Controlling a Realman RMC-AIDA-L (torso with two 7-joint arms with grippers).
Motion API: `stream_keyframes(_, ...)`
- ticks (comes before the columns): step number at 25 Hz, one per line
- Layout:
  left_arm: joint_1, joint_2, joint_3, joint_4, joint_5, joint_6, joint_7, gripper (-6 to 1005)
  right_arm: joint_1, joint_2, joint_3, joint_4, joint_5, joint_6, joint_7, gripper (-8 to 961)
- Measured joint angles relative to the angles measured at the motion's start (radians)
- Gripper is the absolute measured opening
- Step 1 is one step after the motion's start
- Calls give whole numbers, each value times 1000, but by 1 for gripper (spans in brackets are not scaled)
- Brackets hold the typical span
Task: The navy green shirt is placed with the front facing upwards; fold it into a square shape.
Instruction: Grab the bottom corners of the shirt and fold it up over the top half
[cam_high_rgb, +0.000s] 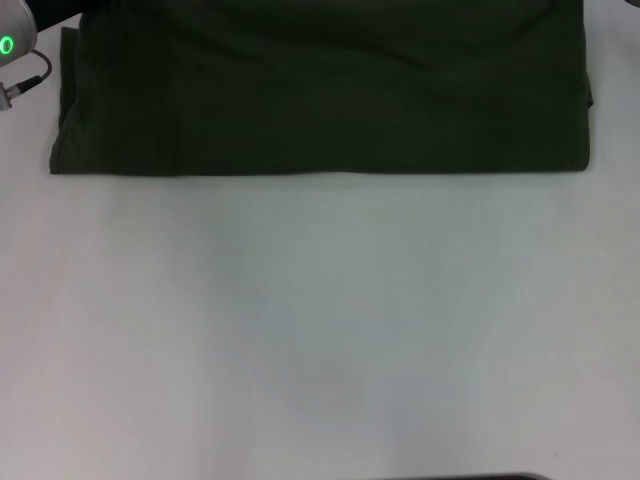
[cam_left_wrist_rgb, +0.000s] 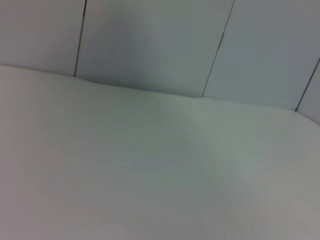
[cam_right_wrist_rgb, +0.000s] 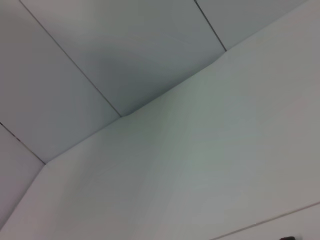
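Head view: navy green shirt (cam_high_rgb: 320, 90) folded (plain side up) on table (cam_high_rgb: 320, 330).

only a sliver of the left arm (cam_high_rgb: 12, 50) shows at ten o'clock in the head view: pale grey casing, a glowing green ring light, a thin black cable into a silver plug.

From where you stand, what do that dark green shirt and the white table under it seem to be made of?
The navy green shirt looks like soft matte woven or knit cloth, likely cotton: it lies in flat folded layers with faint creases and no shine. The table looks smooth, hard and matte white, perhaps laminate; it shows no grain or seams.
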Motion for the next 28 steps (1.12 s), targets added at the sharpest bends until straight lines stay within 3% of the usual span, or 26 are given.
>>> stream_keyframes(13,-8,-14,0,-7,-43,-21,38,134,0,0,-19,2,0,27,0,83)
stream_keyframes(21,-3,-37,0,-18,-122,-45,153,141,13,3,-50,34,9,61,-61,88)
stream_keyframes(24,-5,-37,0,-32,-142,-73,170,143,14,7,-50,34,25,77,-64,160)
stream_keyframes(28,-5,-38,0,-38,-164,-95,184,323,8,7,-49,34,48,102,-63,257)
